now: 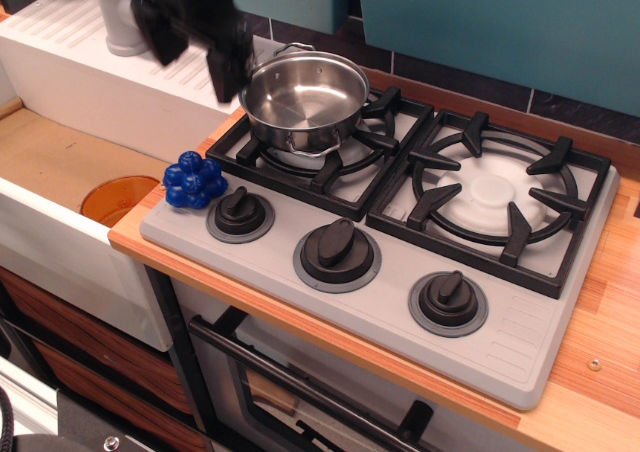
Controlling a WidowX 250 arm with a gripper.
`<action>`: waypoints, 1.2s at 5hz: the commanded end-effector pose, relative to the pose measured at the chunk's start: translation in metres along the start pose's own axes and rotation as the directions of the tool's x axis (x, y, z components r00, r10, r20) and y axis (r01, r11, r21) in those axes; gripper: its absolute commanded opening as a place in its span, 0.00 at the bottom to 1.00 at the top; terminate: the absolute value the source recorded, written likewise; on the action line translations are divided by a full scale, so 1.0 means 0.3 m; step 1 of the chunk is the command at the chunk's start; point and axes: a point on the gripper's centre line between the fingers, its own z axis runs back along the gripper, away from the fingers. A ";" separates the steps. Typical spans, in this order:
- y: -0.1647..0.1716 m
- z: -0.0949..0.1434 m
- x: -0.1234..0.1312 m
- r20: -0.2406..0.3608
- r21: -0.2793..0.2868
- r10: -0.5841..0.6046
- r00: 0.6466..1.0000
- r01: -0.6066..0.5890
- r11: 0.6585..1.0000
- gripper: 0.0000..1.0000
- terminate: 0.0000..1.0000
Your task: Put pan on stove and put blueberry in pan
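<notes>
The pan (303,97), a shiny steel pot with two loop handles, stands empty on the left burner grate of the grey stove (520,342). On the stove's front-left corner, just left of the leftmost knob, lies the blueberry (195,180), a cluster of dark-blue balls. My gripper (195,60) hangs blurred at the upper left, beside the pan's left rim and well above the blueberry. Its two dark fingers (226,72) are spread apart and hold nothing.
Left of the stove is a white sink with a grey faucet (125,17), a ribbed drainboard (190,77) and an orange disc (118,197) in the basin. A wooden counter (600,372) borders the stove. Three black knobs (337,252) line its front.
</notes>
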 end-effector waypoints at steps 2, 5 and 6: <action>-0.034 -0.085 -0.097 0.112 0.023 0.086 0.990 -0.089 0.996 1.00 0.00; -0.010 -0.191 -0.130 0.220 -0.001 0.084 0.972 -0.086 0.996 1.00 0.00; -0.008 -0.215 -0.127 0.227 -0.014 0.083 0.970 -0.082 0.997 1.00 0.00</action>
